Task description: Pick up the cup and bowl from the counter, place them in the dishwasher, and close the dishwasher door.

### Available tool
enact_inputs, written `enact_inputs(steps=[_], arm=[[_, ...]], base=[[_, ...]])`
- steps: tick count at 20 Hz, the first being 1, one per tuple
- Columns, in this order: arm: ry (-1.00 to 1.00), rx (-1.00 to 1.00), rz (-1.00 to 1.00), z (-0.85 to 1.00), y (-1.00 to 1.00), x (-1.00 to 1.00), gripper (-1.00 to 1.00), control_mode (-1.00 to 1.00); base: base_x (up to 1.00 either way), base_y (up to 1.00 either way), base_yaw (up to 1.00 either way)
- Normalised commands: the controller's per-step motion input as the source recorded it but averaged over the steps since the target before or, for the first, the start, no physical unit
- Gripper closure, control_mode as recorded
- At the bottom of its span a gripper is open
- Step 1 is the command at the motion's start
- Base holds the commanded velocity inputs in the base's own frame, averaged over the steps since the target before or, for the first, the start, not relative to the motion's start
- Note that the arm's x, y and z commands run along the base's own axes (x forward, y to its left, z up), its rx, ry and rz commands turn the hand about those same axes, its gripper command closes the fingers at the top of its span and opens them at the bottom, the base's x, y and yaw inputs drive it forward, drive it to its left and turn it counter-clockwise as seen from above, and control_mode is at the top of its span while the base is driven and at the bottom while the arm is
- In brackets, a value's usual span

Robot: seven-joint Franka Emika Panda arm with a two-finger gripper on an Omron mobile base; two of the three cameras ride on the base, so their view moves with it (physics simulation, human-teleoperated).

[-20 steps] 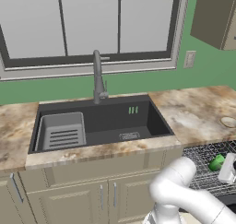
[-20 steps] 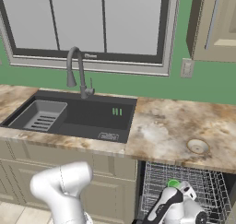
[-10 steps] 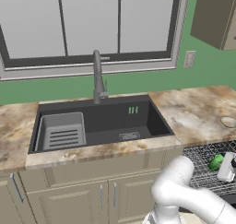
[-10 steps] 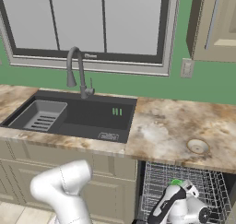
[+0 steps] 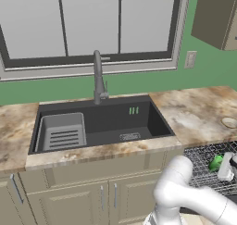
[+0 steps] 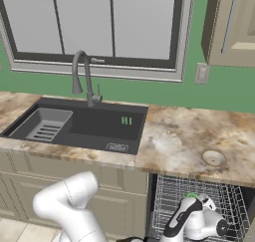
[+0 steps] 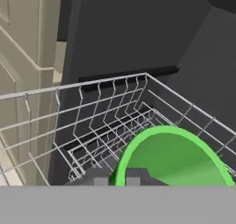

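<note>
A grey faucet [image 5: 98, 78] stands behind the dark sink [image 5: 99, 124] — window [image 5: 88, 25] above, wall outlet [image 5: 190, 59] to its right, beige cabinets [image 5: 69, 198] below.

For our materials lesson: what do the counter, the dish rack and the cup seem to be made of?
Counter: looks like polished stone, with beige-brown marbled veining.
Dish rack: thin grey wire grid, likely coated metal.
Cup: plain bright green, smooth and even, perhaps plastic; it cannot be told for sure.
</note>
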Motion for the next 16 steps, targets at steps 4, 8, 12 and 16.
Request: enact_inputs(steps=[4,8,12,16], arm=[[0.0,0.0,0.01,-0.43,0.0,0.0,1.0,-1.0],[0.0,0.0,0.0,-0.41,0.0,0.0,1.0,-1.0],[0.0,0.0,0.0,-0.34,0.0,0.0,1.0,-1.0],[0.0,0.0,0.0,-0.11,0.0,-0.02,-1.0,-1.0]], base=[[0.0,0.0,0.0],[0.0,0.0,0.0],[0.0,0.0,0.0],[0.0,0.0,0.0]])
